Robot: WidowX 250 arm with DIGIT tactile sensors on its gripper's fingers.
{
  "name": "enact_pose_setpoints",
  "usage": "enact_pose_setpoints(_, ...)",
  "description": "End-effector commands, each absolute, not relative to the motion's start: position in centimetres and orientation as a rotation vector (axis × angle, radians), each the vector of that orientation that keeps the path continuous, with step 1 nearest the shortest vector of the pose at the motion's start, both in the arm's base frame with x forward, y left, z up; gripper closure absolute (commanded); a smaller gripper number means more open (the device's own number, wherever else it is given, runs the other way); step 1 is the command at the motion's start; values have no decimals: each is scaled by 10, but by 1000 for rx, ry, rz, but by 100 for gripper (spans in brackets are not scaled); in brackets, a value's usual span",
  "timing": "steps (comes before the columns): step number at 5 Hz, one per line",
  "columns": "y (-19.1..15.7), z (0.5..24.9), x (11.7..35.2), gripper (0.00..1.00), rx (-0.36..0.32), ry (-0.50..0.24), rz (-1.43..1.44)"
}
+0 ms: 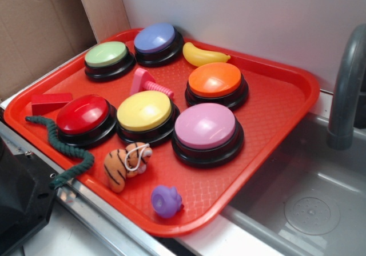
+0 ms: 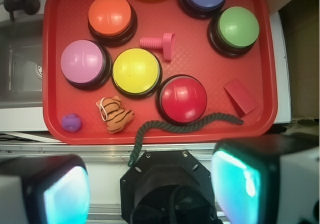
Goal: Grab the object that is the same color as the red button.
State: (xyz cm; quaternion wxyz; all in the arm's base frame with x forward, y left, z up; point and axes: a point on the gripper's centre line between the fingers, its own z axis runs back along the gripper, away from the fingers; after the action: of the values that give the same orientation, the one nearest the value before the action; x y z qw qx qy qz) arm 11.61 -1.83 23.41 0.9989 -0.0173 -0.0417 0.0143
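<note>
Red block (image 2: 240, 97) lies on the tray (image 2: 52, 59), at ten o'clock from the red button (image 2: 183, 98); our gripper (image 2: 150, 189) hangs released, well apart. We risk snagging the green rope (image 2: 185, 127) just beside it

Soft, even room light from above; the red button (image 1: 82, 114) and its neighbours carry small white glints. Shadows stay faint. Up close in the wrist view, the hand's fingers (image 2: 235, 184) blur and glow teal.
</note>
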Motion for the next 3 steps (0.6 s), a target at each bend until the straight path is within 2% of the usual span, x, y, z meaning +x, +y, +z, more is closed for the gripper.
enact_pose_setpoints(1, -18, 234, 116, 0, -35, -83, 29)
enact_pose_setpoints(3, 17, 203, 139, 0, -13, -65, 41)
